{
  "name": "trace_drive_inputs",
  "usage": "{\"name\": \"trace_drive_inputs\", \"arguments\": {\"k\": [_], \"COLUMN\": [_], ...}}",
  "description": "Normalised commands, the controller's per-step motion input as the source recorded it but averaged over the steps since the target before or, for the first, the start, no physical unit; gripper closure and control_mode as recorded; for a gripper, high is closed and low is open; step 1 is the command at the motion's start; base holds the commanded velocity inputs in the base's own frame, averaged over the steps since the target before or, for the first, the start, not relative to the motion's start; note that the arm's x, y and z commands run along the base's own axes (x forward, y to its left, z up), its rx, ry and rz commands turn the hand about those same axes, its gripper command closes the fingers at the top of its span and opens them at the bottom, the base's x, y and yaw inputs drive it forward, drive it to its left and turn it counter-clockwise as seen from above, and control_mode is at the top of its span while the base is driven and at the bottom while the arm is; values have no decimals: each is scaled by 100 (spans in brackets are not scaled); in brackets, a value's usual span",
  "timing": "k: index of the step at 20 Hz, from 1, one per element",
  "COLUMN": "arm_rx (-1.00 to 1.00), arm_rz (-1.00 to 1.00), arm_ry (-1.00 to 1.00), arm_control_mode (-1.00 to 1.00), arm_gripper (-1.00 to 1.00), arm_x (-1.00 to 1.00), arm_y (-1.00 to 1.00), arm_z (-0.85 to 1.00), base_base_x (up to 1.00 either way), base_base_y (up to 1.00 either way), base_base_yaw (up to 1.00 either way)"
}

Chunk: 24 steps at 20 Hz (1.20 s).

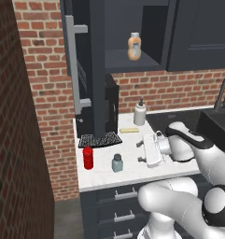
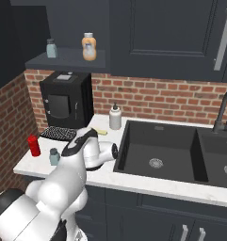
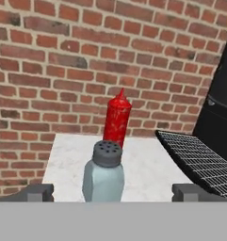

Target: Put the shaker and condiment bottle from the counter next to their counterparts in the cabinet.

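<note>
Gaping wide, empty jaws face the shaker (image 3: 103, 173).

The scene was lit evenly and brightly, with no single light source to be made out. Only faint, soft shadows were cast on the white surface (image 1: 132, 154). The open cabinet (image 1: 153, 35) interior was left dim. No glare, blur or edge distortion was seen; rendered edges were slightly jagged.
</note>
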Motion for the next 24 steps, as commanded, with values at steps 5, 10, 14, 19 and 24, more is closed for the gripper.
{"name": "trace_drive_inputs", "arguments": {"k": [5, 10, 14, 19, 24], "arm_rx": [-9, -4, 0, 0, 0], "arm_rz": [15, 3, 0, 0, 0], "arm_ry": [7, -6, -2, 0, 0], "arm_control_mode": [-100, -100, -100, -100, -100], "arm_gripper": [-100, -100, -100, -100, -100], "arm_x": [-13, -28, 0, 0, 0], "arm_y": [0, 12, 24, 12, 3], "arm_z": [-18, -28, -2, -9, -26], "base_base_x": [0, 0, 0, 0, 0], "base_base_y": [0, 0, 0, 0, 0], "base_base_yaw": [0, 0, 0, 0, 0]}}
